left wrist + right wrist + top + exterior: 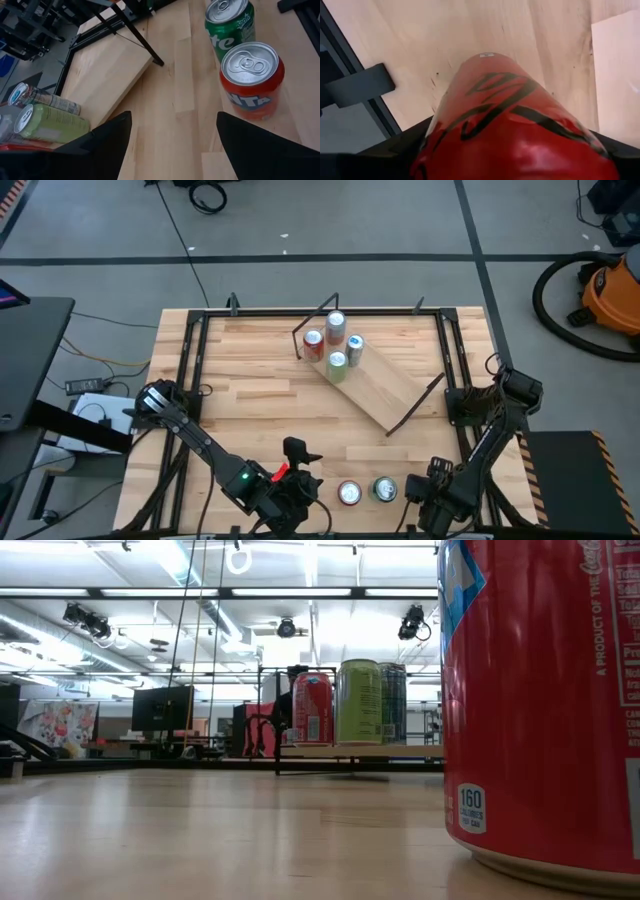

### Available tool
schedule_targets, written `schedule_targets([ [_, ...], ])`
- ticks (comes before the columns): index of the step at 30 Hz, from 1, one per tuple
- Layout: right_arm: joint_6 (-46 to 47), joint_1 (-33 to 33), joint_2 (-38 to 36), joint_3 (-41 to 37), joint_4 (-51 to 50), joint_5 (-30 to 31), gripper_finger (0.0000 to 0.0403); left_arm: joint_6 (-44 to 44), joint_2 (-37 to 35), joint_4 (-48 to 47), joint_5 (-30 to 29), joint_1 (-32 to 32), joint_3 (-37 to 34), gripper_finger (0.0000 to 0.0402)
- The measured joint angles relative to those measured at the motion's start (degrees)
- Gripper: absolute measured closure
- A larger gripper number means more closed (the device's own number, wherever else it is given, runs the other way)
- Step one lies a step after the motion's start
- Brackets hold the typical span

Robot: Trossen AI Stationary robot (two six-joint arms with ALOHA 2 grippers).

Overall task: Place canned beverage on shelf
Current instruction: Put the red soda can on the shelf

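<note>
While the left claw hangs part-open and empty near an orange soda can on the slatted wooden tabletop, the right claw straddles a red beverage can; I cannot tell whether it grips. A loose hold could drop the can before it reaches the light-wood shelf on black rod legs, well apart.

In the low view a big red can is cut off by the top and right edges, and it hides the right end of the shelf. In the right wrist view a red can fills the foreground, blurred and cropped at the bottom, between the gripper's fingers. In the left wrist view 2 cans on the shelf run off the edge; the high view crops the right gripper at the bottom
</note>
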Motion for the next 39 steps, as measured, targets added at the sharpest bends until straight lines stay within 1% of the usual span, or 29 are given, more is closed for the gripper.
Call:
schedule_targets([
  [4, -0.3, 0.0, 0.07, -0.05, -0.02, 0.24, 0.0082, 0.01, 0.0, -0.01, 0.0, 0.0, 0.01, 0.0099],
  [6, -0.46, -0.2, 0.09, -0.05, -0.14, 0.23, 0.009, 0.01, 0.0, -0.03, 0.0, 0.0, 0.01, 0.0099],
  [9, -0.94, -0.3, -0.43, 0.75, -1.39, 0.45, 0.009, 0.01, 0.0, -0.03, 0.0, 0.0, 0.01, 0.0099],
  [11, -1.11, -0.4, -1.34, 1.13, -4.34, 1.87, 0.009, 0.01, 0.0, -0.03, 0.0, 0.0, 0.01, 0.0099],
  [14, -1.06, -0.98, -4.48, 3.02, -7.12, 3.18, 0.0085, 0.01, 0.0, -0.06, 0.0, 0.02, 0.01, 0.0099],
  [18, -1.09, -2.24, -8.27, 3.94, -12.48, 2.96, 0.0084, 0.01, 0.0, -0.06, 0.0, 0.0, 0.01, 0.0099],
  [21, -1.14, -3.84, -11.88, 5.96, -12.57, 1.75, 0.0083, 0.01, 0.0, -0.06, 0.0, 0.02, 0.01, 0.0099],
  [27, -2.61, -7.44, -16.08, 9.8, -21.39, -0.71, 0.0082, 0.0, 0.0, -0.08, 0.0, 0.02, 0.01, 0.0099],
  [30, -4.35, -9.47, -16.65, 11.69, -27.85, -1.4, 0.0082, 0.01, 0.0, -0.08, 0.0, 0.02, 0.01, 0.0099],
  [35, -8.89, -13.27, -18.29, 15.53, -31.44, -1.05, 0.0081, 0.01, 0.0, -0.08, 0.0, 0.02, 0.01, 0.0099],
  [39, -13.05, -16.88, -19.3, 18.67, -30.69, -0.14, 0.0081, 0.39, 0.0, -0.08, -0.02, 0.09, 0.01, 0.0099],
])
